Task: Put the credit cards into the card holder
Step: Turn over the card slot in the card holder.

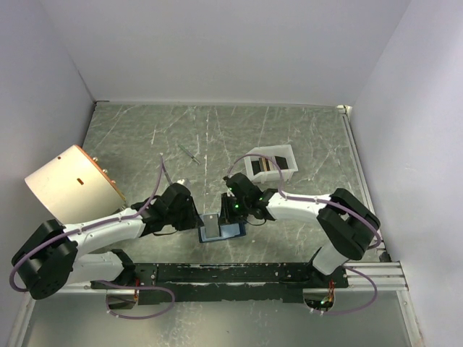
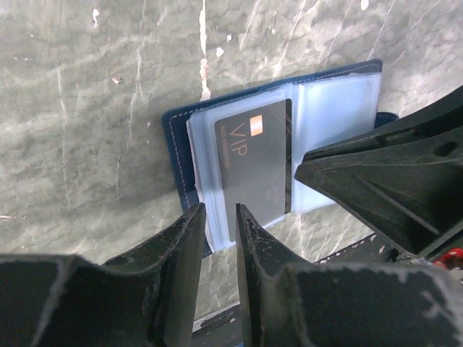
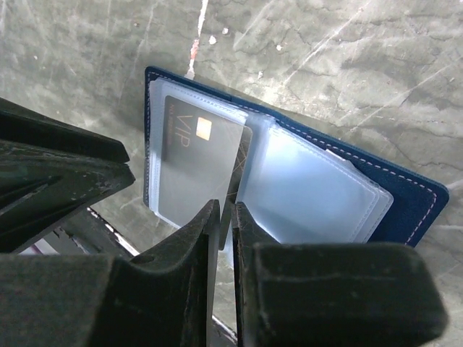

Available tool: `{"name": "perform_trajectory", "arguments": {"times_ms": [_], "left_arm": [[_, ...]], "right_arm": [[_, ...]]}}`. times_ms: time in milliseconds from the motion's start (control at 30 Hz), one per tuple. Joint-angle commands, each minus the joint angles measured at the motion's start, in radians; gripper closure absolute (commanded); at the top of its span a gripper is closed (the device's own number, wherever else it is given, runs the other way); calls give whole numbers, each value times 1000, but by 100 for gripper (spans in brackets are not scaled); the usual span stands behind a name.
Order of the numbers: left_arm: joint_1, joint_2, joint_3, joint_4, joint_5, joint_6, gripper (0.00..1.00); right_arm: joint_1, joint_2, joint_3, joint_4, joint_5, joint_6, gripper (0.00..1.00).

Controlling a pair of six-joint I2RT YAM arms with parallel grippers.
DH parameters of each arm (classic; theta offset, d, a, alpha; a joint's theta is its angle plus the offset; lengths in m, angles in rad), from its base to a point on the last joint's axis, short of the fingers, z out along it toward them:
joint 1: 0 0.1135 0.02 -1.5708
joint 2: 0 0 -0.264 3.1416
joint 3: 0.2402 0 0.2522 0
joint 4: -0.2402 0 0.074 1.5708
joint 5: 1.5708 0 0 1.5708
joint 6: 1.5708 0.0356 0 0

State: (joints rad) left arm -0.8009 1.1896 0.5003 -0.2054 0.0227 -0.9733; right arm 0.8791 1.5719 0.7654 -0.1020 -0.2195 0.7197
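Note:
The dark blue card holder [image 1: 230,233] lies open on the table between my two grippers, its clear sleeves facing up [image 2: 176,144] [image 3: 412,202]. A dark credit card [image 2: 253,166] marked VIP with a gold chip lies over the left sleeve [image 3: 192,173]. My right gripper [image 3: 226,208] is closing on that card's right edge and stands over the holder [image 1: 230,211]. My left gripper [image 2: 221,210] is narrowly closed, with the corner of the sleeve stack between its fingers [image 1: 194,217]. More cards [image 1: 265,166] lie in the white tray.
A white box-like tray [image 1: 289,155] stands behind the right arm. A tan cylinder-like object [image 1: 69,184] lies at the far left by the wall. A thin small object [image 1: 189,153] lies on the marbled table behind the grippers. The arms' black base rail [image 1: 239,273] runs just in front of the holder.

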Motion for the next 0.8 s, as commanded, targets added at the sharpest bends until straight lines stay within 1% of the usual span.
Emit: {"name": "perform_trajectory", "arguments": {"times_ms": [0, 267, 500, 767], "left_arm": [[22, 0, -20, 86, 63, -22, 65], [35, -5, -34, 111, 85, -16, 64], [41, -11, -64, 164, 109, -23, 59], [46, -4, -74, 185, 111, -24, 54]], "right_arm": [[5, 34, 24, -5, 14, -17, 87], [5, 74, 18, -25, 35, -38, 88], [5, 91, 16, -42, 55, -48, 93], [6, 92, 8, -39, 57, -43, 94]]}}
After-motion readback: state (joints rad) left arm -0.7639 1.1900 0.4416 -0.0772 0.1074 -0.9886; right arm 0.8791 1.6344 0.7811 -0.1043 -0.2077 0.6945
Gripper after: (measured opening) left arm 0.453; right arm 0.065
